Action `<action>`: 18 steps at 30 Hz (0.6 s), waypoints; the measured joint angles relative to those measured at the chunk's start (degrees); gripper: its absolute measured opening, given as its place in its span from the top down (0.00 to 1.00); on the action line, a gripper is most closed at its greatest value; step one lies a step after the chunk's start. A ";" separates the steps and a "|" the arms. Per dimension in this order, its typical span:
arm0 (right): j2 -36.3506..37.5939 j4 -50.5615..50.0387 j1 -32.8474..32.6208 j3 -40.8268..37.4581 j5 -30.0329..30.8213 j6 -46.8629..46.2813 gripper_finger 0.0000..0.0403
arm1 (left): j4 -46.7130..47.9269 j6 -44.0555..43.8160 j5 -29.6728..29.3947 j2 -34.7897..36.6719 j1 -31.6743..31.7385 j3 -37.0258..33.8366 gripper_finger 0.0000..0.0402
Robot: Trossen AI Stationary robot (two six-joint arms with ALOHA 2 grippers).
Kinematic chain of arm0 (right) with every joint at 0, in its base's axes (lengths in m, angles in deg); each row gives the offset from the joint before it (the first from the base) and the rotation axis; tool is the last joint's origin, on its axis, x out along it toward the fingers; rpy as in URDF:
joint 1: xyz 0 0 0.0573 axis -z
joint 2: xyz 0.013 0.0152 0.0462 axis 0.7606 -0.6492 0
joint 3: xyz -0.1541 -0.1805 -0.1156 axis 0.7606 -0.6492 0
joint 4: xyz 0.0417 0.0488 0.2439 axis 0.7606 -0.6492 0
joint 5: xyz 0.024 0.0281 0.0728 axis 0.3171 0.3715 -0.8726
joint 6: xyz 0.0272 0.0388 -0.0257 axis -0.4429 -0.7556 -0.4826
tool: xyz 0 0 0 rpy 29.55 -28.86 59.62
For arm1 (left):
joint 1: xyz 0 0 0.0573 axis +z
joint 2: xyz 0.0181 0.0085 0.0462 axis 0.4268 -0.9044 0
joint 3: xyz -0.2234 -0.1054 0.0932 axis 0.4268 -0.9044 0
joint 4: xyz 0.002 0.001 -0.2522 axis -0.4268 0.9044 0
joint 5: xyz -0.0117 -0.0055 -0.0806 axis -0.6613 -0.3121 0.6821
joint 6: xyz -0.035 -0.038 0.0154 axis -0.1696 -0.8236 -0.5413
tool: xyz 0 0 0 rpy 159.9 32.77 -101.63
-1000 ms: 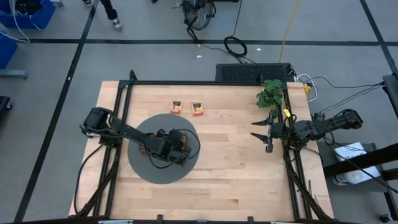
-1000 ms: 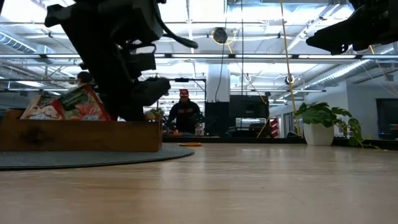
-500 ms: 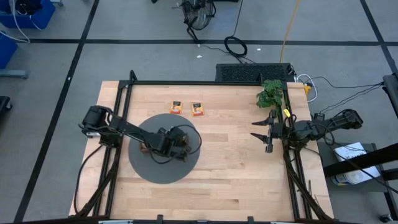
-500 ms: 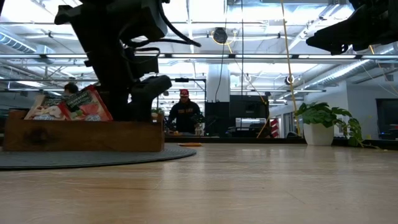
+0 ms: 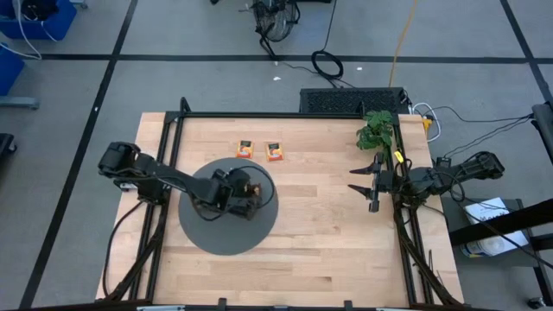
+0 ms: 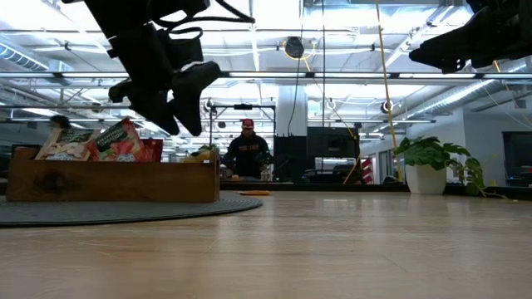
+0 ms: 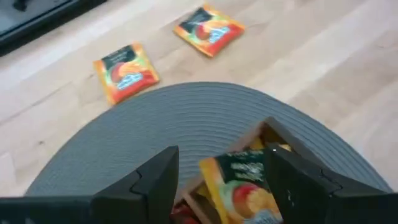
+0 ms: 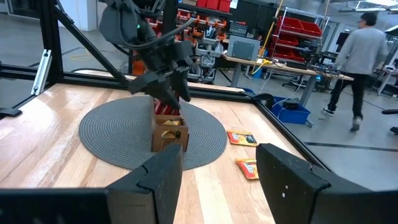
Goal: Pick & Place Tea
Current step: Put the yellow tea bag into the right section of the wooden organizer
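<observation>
Orange packets & lie flat on the table, just past the edge of the grey mat, near each other but apart. Rest of the tea stands in the wooden tray on the mat; one orange-yellow packet sits upright in an end compartment, right under the left gripper.

Left gripper hangs above the tray w/ jaws apart, nothing between them. Right gripper waits at the table's right edge, well away from the mat; jaws parted, empty.

Judgement: the step now is prob. still working on the orange-yellow packet in the tray. To get the next loose packet well after that:
- lift clear of the tray wall before moving across, so upright packets aren't knocked over
- take the nearer one first, the one closest to the mat edge
- packets are thin & flat on wood, so come straight down w/ jaws wide, straddle two opposite edges, press lightly, close
- watch for the packet sliding or slipping out; a grip across the middle likely holds better than a corner
- orange goes w/ orange, so aim for that same end compartment.
</observation>
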 joint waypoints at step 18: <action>0.01 0.00 0.00 0.00 0.00 -0.02 0.54 | -2.06 22.93 27.24 0.70 3.74 0.02 0.96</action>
